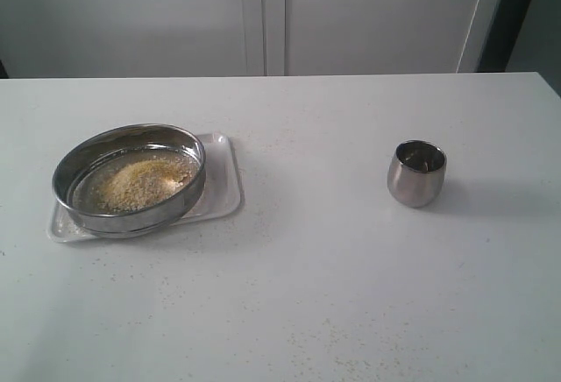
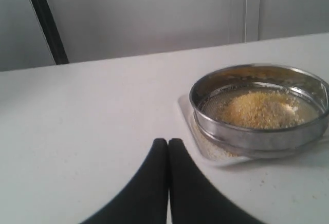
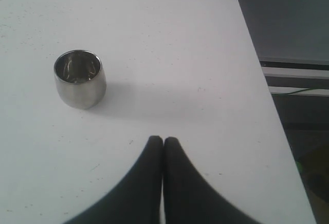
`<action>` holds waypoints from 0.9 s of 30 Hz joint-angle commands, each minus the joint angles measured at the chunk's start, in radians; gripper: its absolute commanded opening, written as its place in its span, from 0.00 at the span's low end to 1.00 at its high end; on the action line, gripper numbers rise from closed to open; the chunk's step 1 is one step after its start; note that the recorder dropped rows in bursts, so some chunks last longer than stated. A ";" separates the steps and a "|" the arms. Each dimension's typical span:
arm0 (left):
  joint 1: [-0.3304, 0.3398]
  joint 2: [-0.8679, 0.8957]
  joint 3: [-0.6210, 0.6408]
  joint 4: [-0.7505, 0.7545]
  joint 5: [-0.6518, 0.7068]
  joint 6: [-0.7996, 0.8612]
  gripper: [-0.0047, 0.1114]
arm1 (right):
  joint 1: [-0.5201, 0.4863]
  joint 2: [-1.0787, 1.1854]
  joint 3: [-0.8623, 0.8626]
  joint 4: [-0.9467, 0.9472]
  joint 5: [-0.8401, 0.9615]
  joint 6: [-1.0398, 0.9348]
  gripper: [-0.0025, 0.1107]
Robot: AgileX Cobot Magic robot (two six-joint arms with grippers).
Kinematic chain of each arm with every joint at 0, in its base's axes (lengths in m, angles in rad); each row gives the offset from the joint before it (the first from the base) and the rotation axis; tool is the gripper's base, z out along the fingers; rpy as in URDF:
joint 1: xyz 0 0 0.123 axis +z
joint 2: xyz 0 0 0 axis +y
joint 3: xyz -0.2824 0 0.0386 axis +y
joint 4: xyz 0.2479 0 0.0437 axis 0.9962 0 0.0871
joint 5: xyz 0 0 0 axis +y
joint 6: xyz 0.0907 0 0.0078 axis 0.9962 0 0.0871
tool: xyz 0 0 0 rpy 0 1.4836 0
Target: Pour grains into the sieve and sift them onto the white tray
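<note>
The round steel sieve (image 1: pixel 129 178) rests on the white tray (image 1: pixel 223 180) at the table's left, slightly tilted. A heap of yellow-orange and pale grains (image 1: pixel 140 180) lies on its mesh. The left wrist view shows the same sieve (image 2: pixel 259 111) with grains (image 2: pixel 257 108) in it and fine grains on the tray (image 2: pixel 208 149) beneath. My left gripper (image 2: pixel 168 142) is shut and empty, apart from the tray. My right gripper (image 3: pixel 163 139) is shut and empty too, short of the small steel cup (image 3: pixel 80 78). Neither gripper shows in the exterior view.
The steel cup (image 1: pixel 416 173) stands upright at the right of the white table, its inside looking empty. Stray grains dot the tabletop (image 1: pixel 342 347) toward the front. The table's right edge (image 3: pixel 267 100) runs close to my right gripper. White cabinet doors (image 1: pixel 263 14) stand behind.
</note>
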 commanded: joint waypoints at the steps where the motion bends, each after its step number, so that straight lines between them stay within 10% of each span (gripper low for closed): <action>1: 0.002 -0.004 0.005 -0.007 -0.103 -0.001 0.04 | -0.005 -0.005 0.005 0.002 -0.003 0.006 0.02; 27: 0.002 0.044 -0.104 -0.078 0.024 -0.013 0.04 | -0.005 -0.005 0.005 0.002 -0.003 0.006 0.02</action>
